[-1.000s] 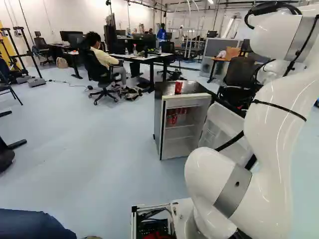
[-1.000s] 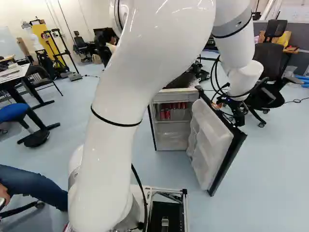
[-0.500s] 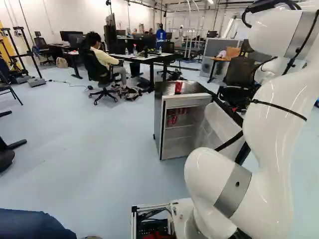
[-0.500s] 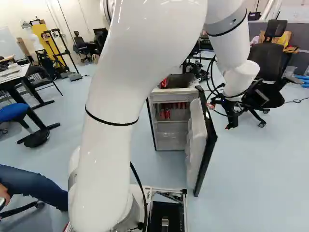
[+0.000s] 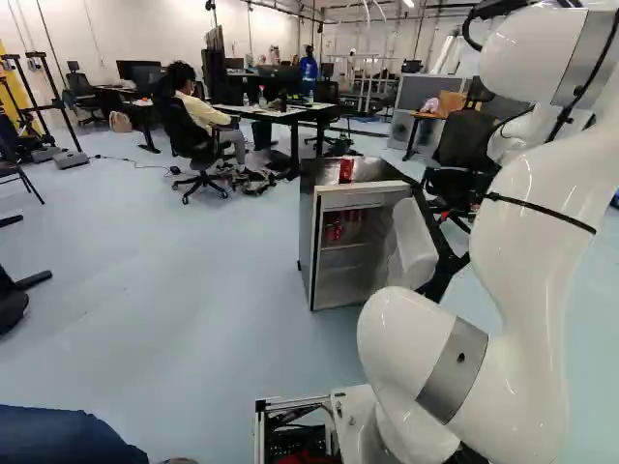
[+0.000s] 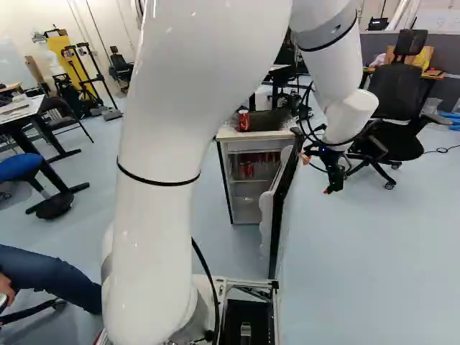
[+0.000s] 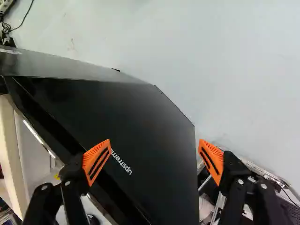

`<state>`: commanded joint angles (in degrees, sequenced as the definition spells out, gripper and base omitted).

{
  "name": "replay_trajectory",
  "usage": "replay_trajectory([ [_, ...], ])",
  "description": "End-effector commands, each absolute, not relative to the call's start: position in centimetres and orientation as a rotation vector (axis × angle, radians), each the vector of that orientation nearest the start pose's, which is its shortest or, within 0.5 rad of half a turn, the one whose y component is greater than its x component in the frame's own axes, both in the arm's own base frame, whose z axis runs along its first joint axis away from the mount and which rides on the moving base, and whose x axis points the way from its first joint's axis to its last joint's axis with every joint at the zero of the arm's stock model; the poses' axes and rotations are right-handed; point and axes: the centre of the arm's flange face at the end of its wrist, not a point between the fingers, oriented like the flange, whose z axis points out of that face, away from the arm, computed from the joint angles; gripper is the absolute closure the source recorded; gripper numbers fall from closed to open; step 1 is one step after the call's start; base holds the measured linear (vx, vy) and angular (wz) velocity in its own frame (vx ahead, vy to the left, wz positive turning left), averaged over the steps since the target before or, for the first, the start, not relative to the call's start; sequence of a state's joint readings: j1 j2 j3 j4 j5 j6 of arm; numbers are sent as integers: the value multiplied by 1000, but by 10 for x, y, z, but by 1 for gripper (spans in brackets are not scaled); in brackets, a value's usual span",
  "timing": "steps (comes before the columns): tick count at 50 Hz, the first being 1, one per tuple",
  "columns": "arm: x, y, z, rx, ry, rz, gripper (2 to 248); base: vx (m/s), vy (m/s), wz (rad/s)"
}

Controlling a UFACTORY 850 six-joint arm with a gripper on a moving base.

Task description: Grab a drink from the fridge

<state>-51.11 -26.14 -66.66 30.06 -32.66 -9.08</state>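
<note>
Drinks (image 6: 247, 171) (red cans) sit apart from the tool (image 6: 335, 182).

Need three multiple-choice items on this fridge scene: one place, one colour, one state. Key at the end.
1. Where is the red can that is outside the fridge?
A) on the floor
B) on top of the fridge
C) in the gripper

2. What colour are the gripper's pads?
A) blue
B) white
C) orange

3. How does the fridge door stand?
A) open
B) fully closed
C) detached, flat on the floor

1: B, both base views show it standing up there.
2: C, the wrist view shows both pads orange.
3: A, the shelves show beside the swung-out door.
</note>
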Motion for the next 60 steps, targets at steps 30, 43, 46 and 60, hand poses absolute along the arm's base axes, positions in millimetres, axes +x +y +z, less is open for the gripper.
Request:
replay_trajectory([
  [30, 379, -395, 403, -2442, 1524, -297, 3, 0, 0, 0],
  [43, 371, -375, 402, -2458, 1500, -269, 3, 0, 0, 0],
  [46, 368, -370, 402, -2470, 1490, -259, 3, 0, 0, 0],
  [60, 349, -347, 400, -2586, 1400, -200, 3, 0, 0, 0],
])
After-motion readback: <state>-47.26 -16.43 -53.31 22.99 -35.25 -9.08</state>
